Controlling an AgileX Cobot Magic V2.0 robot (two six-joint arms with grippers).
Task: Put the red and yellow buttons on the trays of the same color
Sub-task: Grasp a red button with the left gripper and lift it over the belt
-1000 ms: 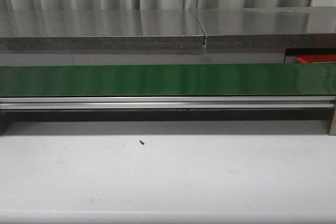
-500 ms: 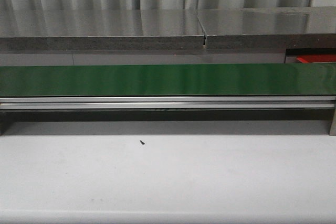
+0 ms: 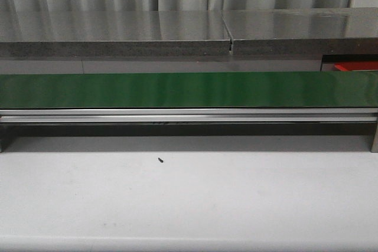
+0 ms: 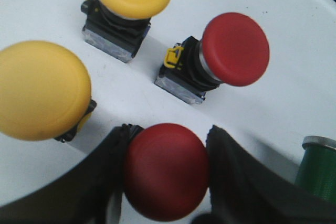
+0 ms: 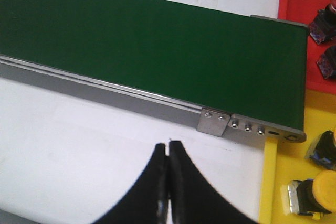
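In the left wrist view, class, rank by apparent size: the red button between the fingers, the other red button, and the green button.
1. Red button between the fingers: looks largest, though it sits nearest the camera.
2. Other red button: slightly smaller in view; possibly the same true size.
3. Green button: smallest, but cut off by the edge.
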